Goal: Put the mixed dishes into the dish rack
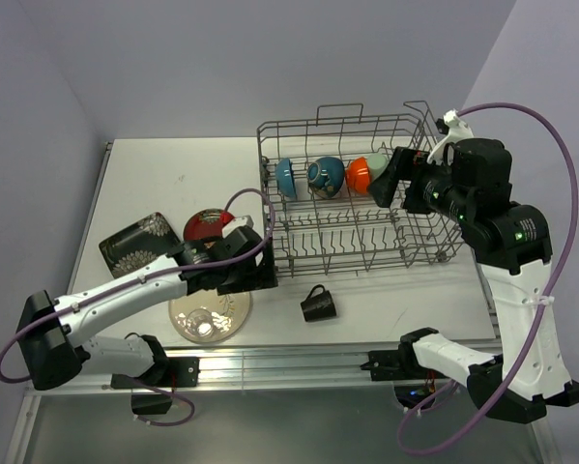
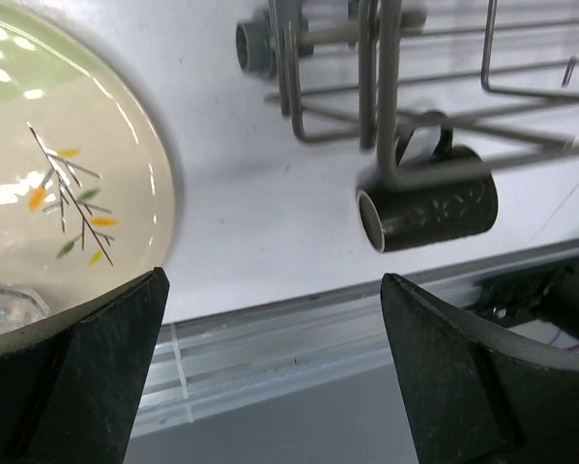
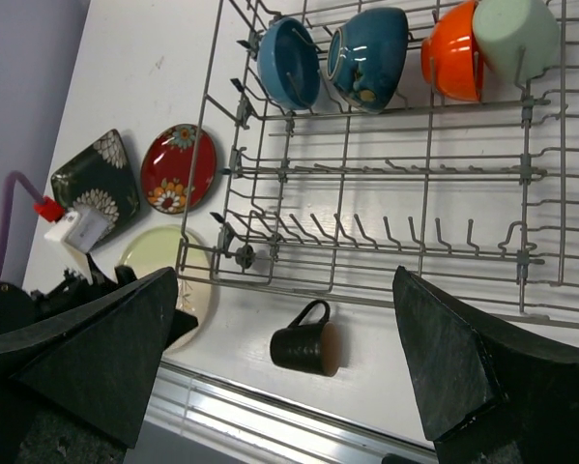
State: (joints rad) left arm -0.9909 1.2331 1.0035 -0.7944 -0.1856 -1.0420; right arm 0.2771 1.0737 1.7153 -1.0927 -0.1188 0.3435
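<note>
Left gripper (image 2: pixel 272 282): jaws spread wide, nothing between them. The small dark mug (image 2: pixel 426 208) lies on its side on the table at two o'clock of that gap, mouth facing left, just outside the dish rack's (image 2: pixel 386 87) near wires. The cream plate (image 2: pixel 67 184) sits at ten o'clock, with a clear glass (image 2: pixel 4 304) on it. Right gripper (image 3: pixel 284 290): jaws apart too, empty, above the rack's right end. The orange bowl (image 3: pixel 451 53) and pale green cup (image 3: pixel 516 34) stand racked at one o'clock.

On side, dark mug (image 2: pixel 429 208) laid near dish rack (image 2: pixel 381 87) wire; cream plate (image 2: pixel 67 174) seen at left; left gripper (image 2: pixel 273 290) held wide apart.
</note>
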